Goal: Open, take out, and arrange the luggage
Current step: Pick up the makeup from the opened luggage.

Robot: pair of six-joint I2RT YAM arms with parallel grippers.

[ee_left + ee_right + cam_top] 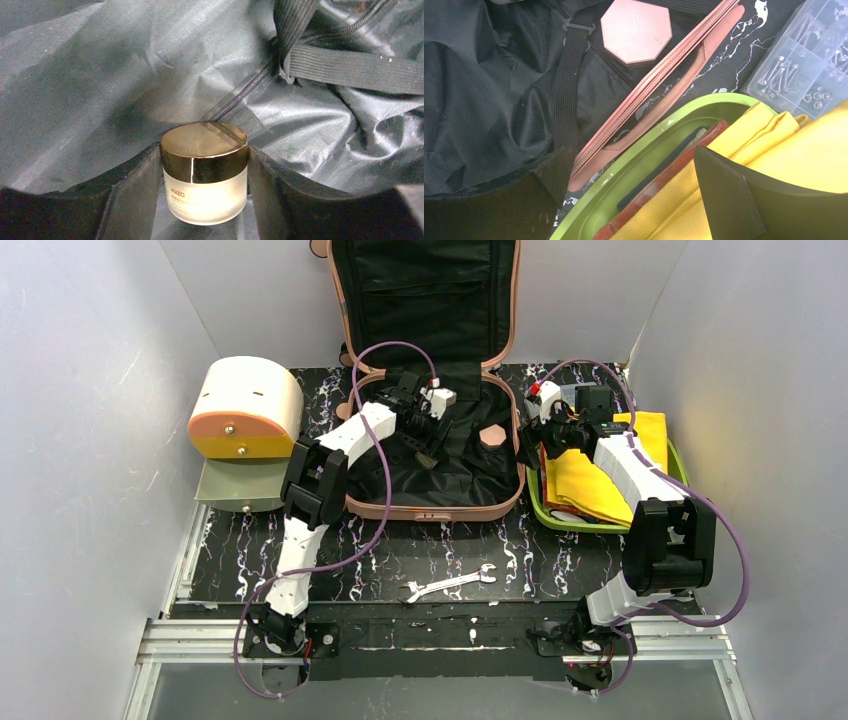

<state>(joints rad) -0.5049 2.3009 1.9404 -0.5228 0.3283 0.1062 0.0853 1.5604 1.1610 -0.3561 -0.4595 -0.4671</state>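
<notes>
The salmon-pink luggage (430, 508) lies open on the table, its lid (420, 300) leaning up against the back wall and its black lining exposed. My left gripper (432, 445) reaches into the base; in the left wrist view it (205, 156) is shut on a frosted glass jar with a gold lid (205, 190), fingers against both sides. A pink octagonal box (491, 436) lies in the base near its right rim and shows in the right wrist view (636, 30). My right gripper (536, 440) is open and empty (634, 200) over the tray's left edge.
A lime-green tray (536, 508) right of the luggage holds folded yellow cloth (590, 485) over red and dark items. A clear screw box (804, 55) sits behind it. A cream-and-orange drum box (245, 405) stands far left. A wrench (447, 583) lies near the front.
</notes>
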